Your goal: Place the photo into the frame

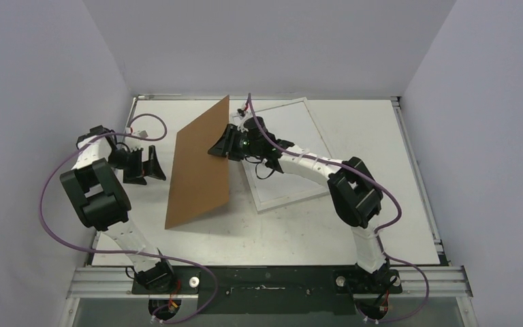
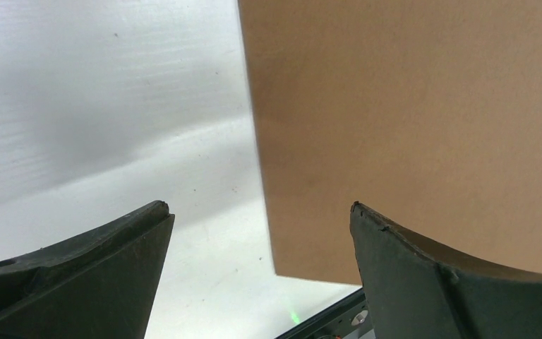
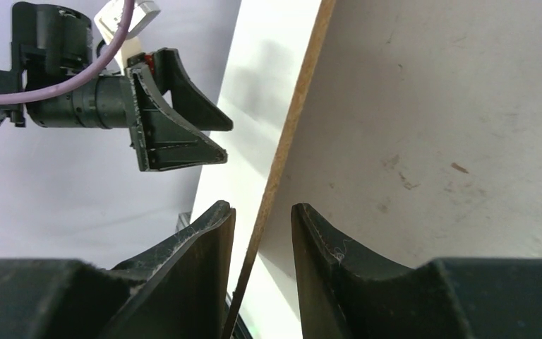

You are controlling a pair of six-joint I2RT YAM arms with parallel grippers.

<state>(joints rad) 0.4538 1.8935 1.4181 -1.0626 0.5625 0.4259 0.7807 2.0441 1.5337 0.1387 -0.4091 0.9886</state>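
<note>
Top external shows us the brown board [image 1: 201,163] standing tilted, its lower edge down at the table [image 1: 381,170] and its brown face turned toward the left arm. The right gripper [image 1: 222,148] meets the board's right edge high up. In the right wrist view we see its fingers drawn narrow, with that thin edge running loose between them. The left gripper [image 1: 145,168] hangs near the board's brown face, apart from it, its jaws spread wide with nothing between them. Its own wrist view looks past both fingers at the brown face and bare table. The frame [image 1: 282,197] lies flat on the table to the right of the board, partly under the right arm, and we see only white on it.
</note>
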